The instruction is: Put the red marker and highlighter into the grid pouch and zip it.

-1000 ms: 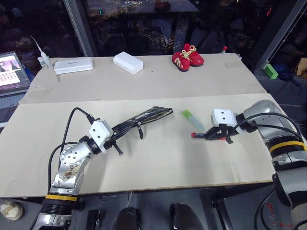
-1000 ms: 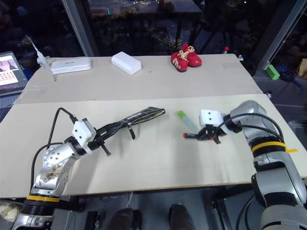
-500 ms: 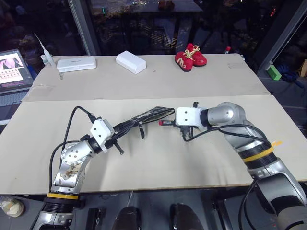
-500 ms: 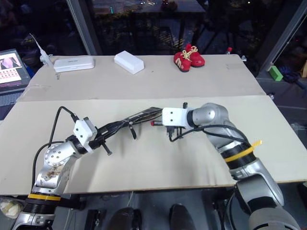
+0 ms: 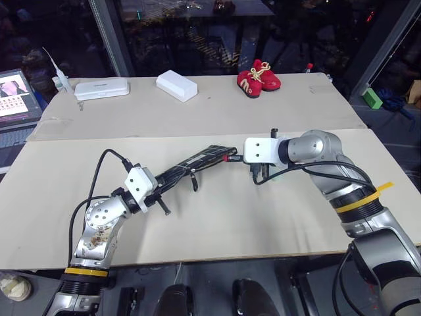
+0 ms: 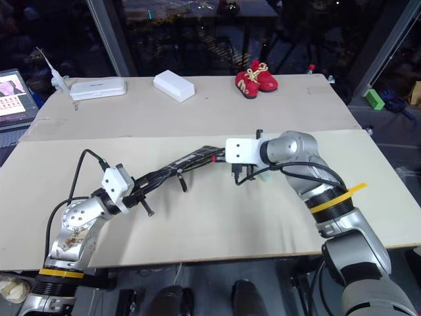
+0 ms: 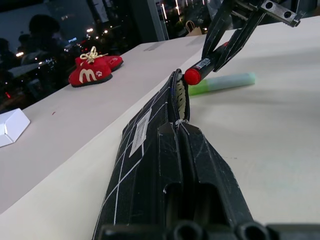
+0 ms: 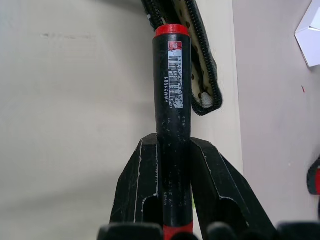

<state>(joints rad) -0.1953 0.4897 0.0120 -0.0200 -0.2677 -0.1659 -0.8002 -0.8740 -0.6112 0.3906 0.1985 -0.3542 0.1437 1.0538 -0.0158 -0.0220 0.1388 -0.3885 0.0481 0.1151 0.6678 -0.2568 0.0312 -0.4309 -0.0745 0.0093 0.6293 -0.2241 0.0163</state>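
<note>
Right tool [image 7: 235,37] pinches the red marker [image 7: 202,67] at the grid pouch [image 5: 197,162] mouth, seemingly touching; highlighter [image 7: 222,83] lies just beyond.

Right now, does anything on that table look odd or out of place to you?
Mostly the red baby shoes at the far edge, odd company for pens and boxes. The grid pouch is off the table, held up by the left fingers, but that looks deliberate.

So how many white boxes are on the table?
2. The long flat white box lies at the table's far left, near the laptop. The smaller white box sits right of it, left of the red baby shoes.
</note>
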